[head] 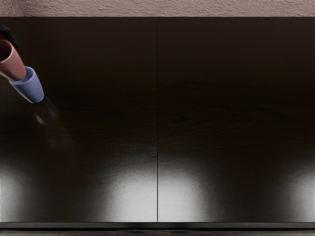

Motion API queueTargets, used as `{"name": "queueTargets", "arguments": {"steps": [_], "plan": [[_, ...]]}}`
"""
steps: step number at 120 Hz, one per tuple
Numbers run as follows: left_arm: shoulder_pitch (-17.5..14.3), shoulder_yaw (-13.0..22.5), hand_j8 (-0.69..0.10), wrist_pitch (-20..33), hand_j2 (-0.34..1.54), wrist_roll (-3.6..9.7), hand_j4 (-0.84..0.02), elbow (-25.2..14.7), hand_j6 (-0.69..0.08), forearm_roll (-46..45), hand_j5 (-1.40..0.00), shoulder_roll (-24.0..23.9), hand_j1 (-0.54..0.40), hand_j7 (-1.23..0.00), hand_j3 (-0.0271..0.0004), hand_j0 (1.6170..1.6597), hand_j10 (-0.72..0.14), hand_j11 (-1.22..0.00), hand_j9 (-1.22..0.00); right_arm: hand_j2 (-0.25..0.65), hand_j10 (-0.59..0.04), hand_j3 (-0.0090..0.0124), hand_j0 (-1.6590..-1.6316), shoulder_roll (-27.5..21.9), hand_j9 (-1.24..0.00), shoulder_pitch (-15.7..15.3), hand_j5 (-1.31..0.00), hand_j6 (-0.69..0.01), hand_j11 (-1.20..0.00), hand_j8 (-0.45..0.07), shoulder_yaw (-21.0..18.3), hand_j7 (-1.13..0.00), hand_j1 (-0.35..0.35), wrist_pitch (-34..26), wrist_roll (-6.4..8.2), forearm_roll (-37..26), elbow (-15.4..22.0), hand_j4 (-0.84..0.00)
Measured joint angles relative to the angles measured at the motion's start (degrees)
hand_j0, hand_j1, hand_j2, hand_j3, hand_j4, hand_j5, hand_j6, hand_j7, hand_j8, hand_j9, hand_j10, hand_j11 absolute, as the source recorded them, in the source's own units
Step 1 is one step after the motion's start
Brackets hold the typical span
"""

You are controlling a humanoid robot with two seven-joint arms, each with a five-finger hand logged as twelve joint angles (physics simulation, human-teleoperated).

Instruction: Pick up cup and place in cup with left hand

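Where ten o'clock falls, red cup (15,63): tilted, base at blue cup (30,88) mouth.
Left hand (8,36): grip, cannot tell.

You will find no readable text, label or brand in the head view. You can make out no number and no sign there either.

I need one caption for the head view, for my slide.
A tapered reddish cup overlaps the mouth of a tapered blue cup at the left of a dark wood-grained table.
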Motion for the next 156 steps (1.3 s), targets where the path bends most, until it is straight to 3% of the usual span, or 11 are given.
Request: {"name": "queueTargets", "arguments": {"steps": [37,156], "plan": [[0.6,0.0,-0.368,-0.2,0.14,-0.05,-0.444,3.7,-0.357,0.0,-0.59,-2.3,-0.109,-0.59,0.0,1.6569,-0.446,-0.59,-0.59,0.0,0.0,0.0,-1.6581,0.0,0.0,0.0,0.0,-0.001,0.0,0.0,0.0,0.0,-0.349,0.0,0.0,0.0,0.0,0.0],[4.0,-0.1,-0.397,-0.2,0.23,-0.07,-0.432,10.8,-0.397,-4.2,-0.55,-8.0,-0.122,-0.55,0.0,1.6581,-0.429,-0.56,-0.56,0.0,0.0,0.0,-1.6581,0.0,0.0,0.0,0.0,-0.001,0.0,0.0,0.0,0.0,-0.349,0.0,0.0,0.0,0.0,0.0]]}}
